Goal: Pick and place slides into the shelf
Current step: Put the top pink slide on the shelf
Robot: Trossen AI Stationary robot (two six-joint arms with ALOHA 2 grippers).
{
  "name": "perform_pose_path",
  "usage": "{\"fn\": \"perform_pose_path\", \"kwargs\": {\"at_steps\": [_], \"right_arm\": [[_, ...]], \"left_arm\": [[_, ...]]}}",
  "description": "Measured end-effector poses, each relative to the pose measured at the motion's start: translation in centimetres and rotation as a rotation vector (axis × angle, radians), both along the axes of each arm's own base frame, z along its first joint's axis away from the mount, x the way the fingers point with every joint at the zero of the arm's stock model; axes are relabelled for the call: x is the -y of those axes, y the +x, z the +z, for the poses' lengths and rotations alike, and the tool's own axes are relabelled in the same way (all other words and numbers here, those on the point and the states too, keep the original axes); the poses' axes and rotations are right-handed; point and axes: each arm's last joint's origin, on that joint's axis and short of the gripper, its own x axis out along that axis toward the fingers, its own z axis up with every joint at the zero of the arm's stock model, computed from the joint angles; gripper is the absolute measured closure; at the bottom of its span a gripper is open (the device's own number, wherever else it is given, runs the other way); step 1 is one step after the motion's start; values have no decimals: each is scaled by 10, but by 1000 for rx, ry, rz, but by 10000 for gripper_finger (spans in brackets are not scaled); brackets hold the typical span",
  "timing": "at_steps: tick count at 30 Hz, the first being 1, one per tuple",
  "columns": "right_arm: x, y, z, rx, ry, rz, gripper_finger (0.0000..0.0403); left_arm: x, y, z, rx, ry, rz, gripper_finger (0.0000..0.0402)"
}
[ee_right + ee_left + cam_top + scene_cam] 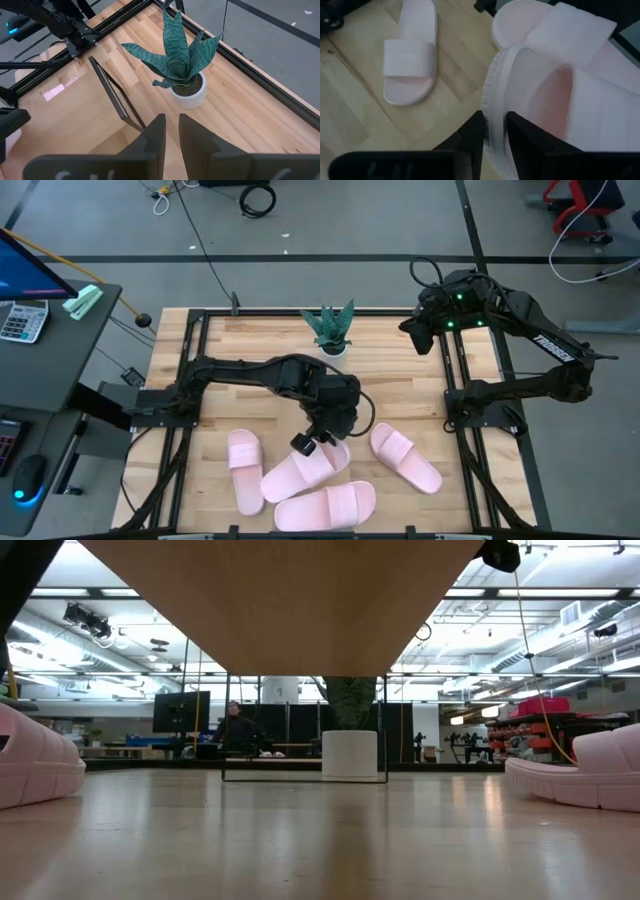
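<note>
The left tool [494,131] was closed on the rim of a pink slide [555,105] lying beside another. It should lift straight up, so the slide [325,507] beside it stayed put.

My left gripper [318,442] sits in front of the plant [331,330], on the middle slide [305,470]. One slide [244,470] lies left of that one, one [406,457] right, one [325,508] in front.

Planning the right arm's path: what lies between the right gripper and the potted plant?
Nothing but bare wooden tabletop. The right wrist view shows the right gripper facing the potted plant with only planks between.
</note>
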Motion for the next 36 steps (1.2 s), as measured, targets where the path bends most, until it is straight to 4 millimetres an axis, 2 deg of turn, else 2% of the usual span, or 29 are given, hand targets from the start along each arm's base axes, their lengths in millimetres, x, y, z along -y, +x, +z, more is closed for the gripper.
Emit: {"fn": "perform_pose_path", "kwargs": {"at_steps": [4,14,31,36], "right_arm": [[0,0,0,-1,-2,1,344],[0,0,0,-1,-3,3,344],[0,0,0,-1,-4,3,343],[0,-1,-1,-14,-12,14,343]], "left_arm": [[-1,6,0,40,-5,6,312],[-1,13,-10,18,-5,20,296],[1,27,-24,39,-10,36,211],[-4,29,-22,58,105,190,214]]}}
